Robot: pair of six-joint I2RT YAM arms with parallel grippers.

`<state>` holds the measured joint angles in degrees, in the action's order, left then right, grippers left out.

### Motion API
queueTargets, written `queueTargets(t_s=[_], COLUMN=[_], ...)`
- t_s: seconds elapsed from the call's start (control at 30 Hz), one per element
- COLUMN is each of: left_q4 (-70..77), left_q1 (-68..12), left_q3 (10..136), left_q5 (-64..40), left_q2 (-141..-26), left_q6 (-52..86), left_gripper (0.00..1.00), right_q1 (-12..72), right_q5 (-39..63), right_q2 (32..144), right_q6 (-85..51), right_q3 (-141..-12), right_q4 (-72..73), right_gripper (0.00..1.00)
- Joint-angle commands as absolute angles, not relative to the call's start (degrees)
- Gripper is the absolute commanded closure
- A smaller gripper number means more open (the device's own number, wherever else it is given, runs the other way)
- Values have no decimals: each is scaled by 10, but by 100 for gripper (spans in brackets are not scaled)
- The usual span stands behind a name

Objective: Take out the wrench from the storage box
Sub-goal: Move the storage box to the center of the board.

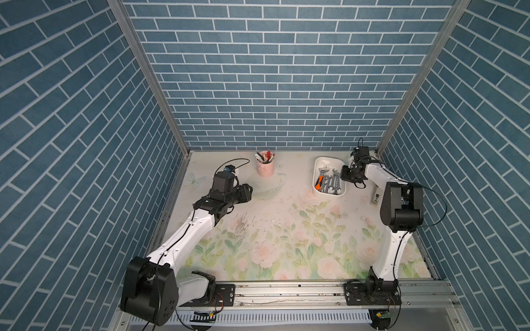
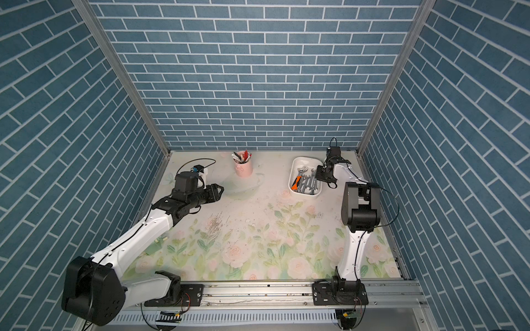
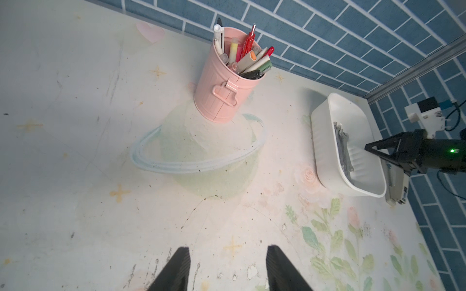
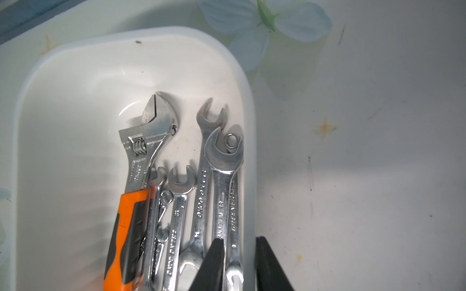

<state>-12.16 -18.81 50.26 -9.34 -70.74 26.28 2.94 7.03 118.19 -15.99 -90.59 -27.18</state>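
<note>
In both top views we see the white storage box (image 1: 327, 162) (image 2: 304, 161) at the far right of the flowered table (image 1: 286, 229). Its tools read only as a small grey and orange cluster there.

The right wrist view alone lets us sort them. There is an adjustable wrench (image 4: 148, 131) with an orange grip and several smaller spanners (image 4: 180, 186) lying side by side. The biggest spanner (image 4: 224, 201) lies lengthwise against the box wall nearest the right arm. This view also shows the right gripper (image 4: 238, 264) down astride the box's rim, with its jaws set narrow. One finger (image 4: 213, 264) touches that spanner's edge, and the other seems to sit outside the box rim. We cannot tell whether the spanner is actually pinched.

The left wrist view shows us the pink pen cup (image 3: 219, 93) close up, crammed with pens. It also shows the left gripper (image 3: 228, 248), its jaws well apart with nothing between them, over bare table.

The left arm reaches forward from its base at the near left with the forearm low. Its wrist slants well downward and points across toward the middle, short of the cup and well apart from the box. The right arm rises steeply from the near right and folds at a high elbow. Its forearm slopes toward the far right corner, and the wrist tips down into the box.
</note>
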Motion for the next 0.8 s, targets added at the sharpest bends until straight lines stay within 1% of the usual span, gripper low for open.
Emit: queueTargets(t_s=[0.0, 0.07, 0.17, 0.43, 0.63, 0.77], left_q4=[-126, -124, -121, -119, -111, -111], left_q1=[-207, -215, -227, -263, -286, -302], left_q3=[520, 523, 527, 547, 554, 564], left_q5=[-53, -50, -47, -34, -27, -20], left_q2=[-708, -713, -718, -745, -765, -785], left_q6=[265, 268, 270, 275, 281, 286], left_gripper=[47, 47, 49, 49, 45, 36], right_q1=[29, 29, 30, 41, 63, 85], right_q5=[82, 84, 87, 103, 112, 116], right_q2=[1182, 1180, 1173, 1145, 1114, 1091], right_q6=[-146, -143, -140, -139, -145, -158], right_q3=[-908, -904, -894, -849, -801, -769], right_q4=[-289, -292, -294, -291, -284, -281], right_gripper=[80, 85, 89, 95, 98, 99])
